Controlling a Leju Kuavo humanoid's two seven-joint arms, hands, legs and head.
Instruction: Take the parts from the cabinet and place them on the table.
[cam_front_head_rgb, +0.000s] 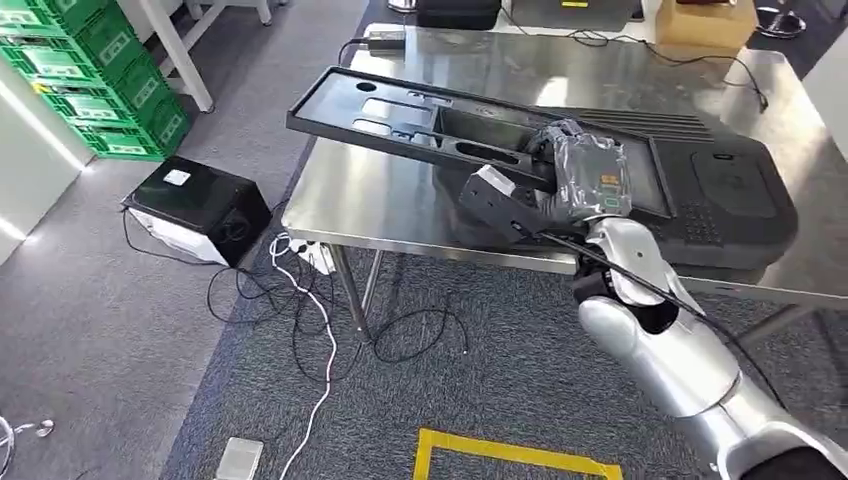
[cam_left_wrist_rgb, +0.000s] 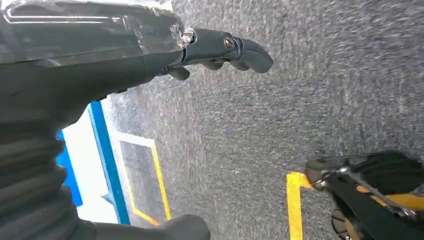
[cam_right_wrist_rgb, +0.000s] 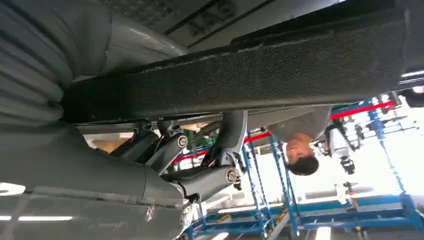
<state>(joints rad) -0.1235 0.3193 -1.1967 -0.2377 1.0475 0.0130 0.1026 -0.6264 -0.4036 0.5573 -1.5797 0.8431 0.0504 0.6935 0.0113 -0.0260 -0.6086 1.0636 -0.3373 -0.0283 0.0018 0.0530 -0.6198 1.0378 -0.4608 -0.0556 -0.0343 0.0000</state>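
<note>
A long black plastic panel part (cam_front_head_rgb: 400, 115) hangs tilted over the steel table (cam_front_head_rgb: 370, 205), its left end raised past the table's left edge. My right hand (cam_front_head_rgb: 578, 180) grips it near its right end. In the right wrist view the fingers (cam_right_wrist_rgb: 210, 175) curl around the part's thick edge (cam_right_wrist_rgb: 260, 75). A second, larger black ribbed part (cam_front_head_rgb: 725, 190) lies flat on the table at the right, partly under the held one. My left hand (cam_left_wrist_rgb: 100, 60) hangs above grey carpet; its fingers (cam_left_wrist_rgb: 240, 50) and thumb are apart with nothing between them.
Green crates (cam_front_head_rgb: 100, 80) are stacked at the far left. A black box (cam_front_head_rgb: 200, 205) and loose cables (cam_front_head_rgb: 310, 300) lie on the floor by the table's left leg. Yellow floor tape (cam_front_head_rgb: 510, 455) is near me. A cardboard box (cam_front_head_rgb: 705, 22) stands at the table's back. A person (cam_right_wrist_rgb: 300, 145) stands beyond.
</note>
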